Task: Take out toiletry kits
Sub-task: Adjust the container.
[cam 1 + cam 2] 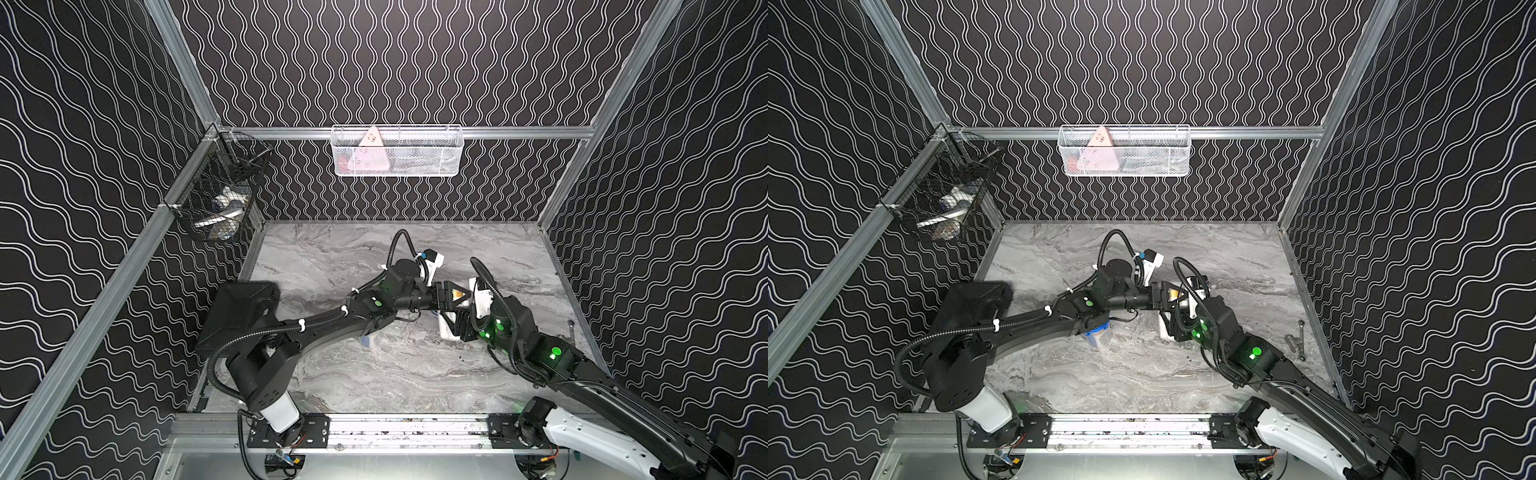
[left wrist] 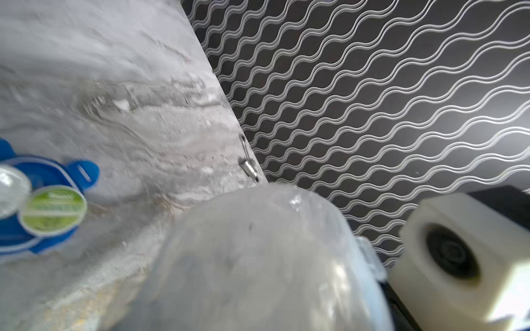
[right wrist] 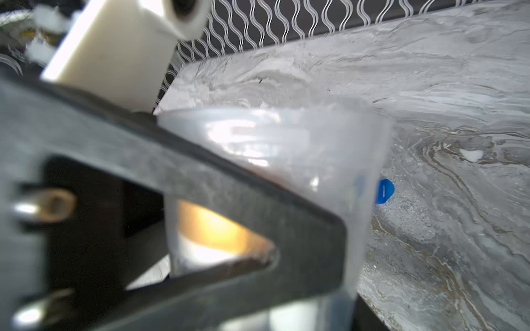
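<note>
- the marble table (image 1: 415, 374) takes the whole floor of the cell, and both arms reach to its middle
- the black hard case (image 1: 241, 311) lies on the table at the left side, partly under the left arm
- a white wire basket (image 1: 397, 151) hangs on the back wall and a black wire basket (image 1: 220, 195) on the left wall, both with some items inside, well apart from the grippers
- one clear cup (image 3: 286, 149) is over the middle of the table between the two grippers, with something amber inside; if it touches the table i cannot tell
- the second cup (image 1: 1099, 334) stands on the table under the left forearm, with its blue lid (image 2: 61, 172) on
- the left gripper (image 1: 455, 306) has one finger (image 3: 229, 186) lying across the wall of the clear cup; the other finger is not clear to see, so i cannot tell how open it is or if it clamps the cup
- the right gripper (image 1: 459, 330) is at the same cup; its jaws are hidden, so i cannot tell how open it is or if it holds something
- a small metal piece (image 1: 1296, 338) lies near the right edge of the table
</note>
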Controlling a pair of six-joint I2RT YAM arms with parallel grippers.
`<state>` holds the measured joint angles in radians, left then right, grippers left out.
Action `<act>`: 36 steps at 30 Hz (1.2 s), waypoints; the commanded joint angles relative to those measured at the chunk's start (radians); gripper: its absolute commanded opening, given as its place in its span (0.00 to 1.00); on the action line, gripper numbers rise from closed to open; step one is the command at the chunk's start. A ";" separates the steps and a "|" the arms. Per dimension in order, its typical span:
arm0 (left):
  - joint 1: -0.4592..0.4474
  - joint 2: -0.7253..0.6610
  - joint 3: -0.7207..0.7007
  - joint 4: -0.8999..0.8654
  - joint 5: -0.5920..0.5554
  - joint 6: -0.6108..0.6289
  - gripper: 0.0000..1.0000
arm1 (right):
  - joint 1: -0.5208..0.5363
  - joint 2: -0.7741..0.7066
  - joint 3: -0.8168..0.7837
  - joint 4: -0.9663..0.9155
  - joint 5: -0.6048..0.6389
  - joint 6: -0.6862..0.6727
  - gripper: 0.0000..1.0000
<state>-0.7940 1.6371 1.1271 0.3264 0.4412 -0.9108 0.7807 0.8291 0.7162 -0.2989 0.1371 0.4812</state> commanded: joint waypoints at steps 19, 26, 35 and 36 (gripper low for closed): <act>0.123 -0.031 -0.052 0.545 0.228 -0.314 0.63 | -0.344 -0.093 0.034 0.045 -0.760 0.202 1.00; 0.123 -0.029 -0.046 0.655 0.259 -0.363 0.65 | -0.482 0.032 0.040 0.315 -1.057 0.365 1.00; 0.124 -0.003 -0.020 0.662 0.233 -0.377 0.67 | -0.481 0.046 0.056 0.311 -1.092 0.346 0.88; 0.123 0.000 -0.018 0.666 0.230 -0.381 0.67 | -0.479 0.048 0.052 0.318 -1.102 0.348 0.87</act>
<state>-0.6727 1.6302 1.0946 0.8833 0.6754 -1.2518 0.2993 0.8776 0.7719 -0.0353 -0.9230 0.8200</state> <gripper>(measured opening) 0.668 0.873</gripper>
